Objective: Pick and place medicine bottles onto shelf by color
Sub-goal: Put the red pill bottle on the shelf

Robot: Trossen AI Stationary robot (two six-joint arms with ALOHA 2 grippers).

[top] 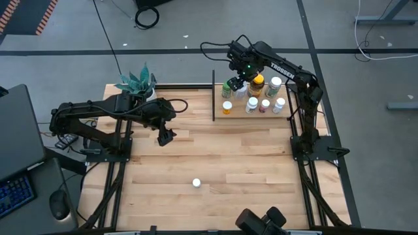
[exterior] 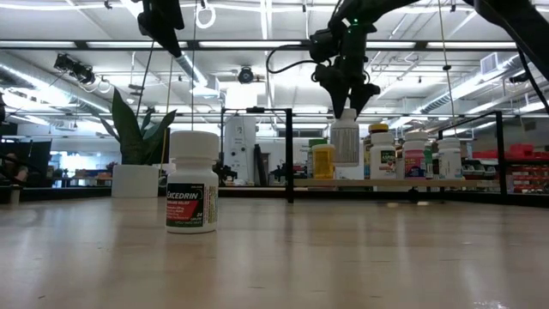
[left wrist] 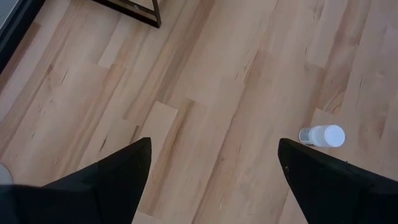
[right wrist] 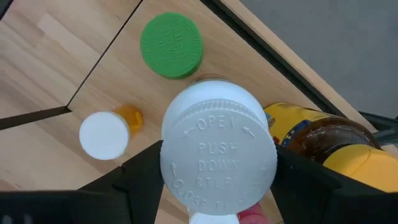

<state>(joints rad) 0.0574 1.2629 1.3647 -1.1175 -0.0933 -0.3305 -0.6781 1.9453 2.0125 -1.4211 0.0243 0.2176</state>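
Observation:
My right gripper [top: 239, 78] is over the far left part of the shelf [top: 239, 112], shut on a white bottle with a white cap [exterior: 345, 139]. On the shelf board [exterior: 386, 182] stand several other bottles, among them a green-capped one [right wrist: 171, 45], a small amber one with a white cap [right wrist: 104, 134] and an amber yellow-capped one [right wrist: 329, 146]. One white Excedrin bottle [exterior: 191, 182] stands upright on the table near the front [top: 196, 183]. My left gripper [top: 164, 137] is open and empty, high above the table's left half. My right gripper pinches the white bottle's cap [right wrist: 217, 155] between its two fingers, one finger [right wrist: 140, 174] on each side of the cap's rim. The fingers point down from above. The bottle hangs upright below them, its bottom [exterior: 345, 161] a little above the shelf board.
A potted teal plant [top: 138, 83] stands at the table's far left. Black uprights [top: 213, 94] and a back rail frame the shelf. The wide tabletop between the shelf and the Excedrin bottle shows bare wood [left wrist: 236, 93].

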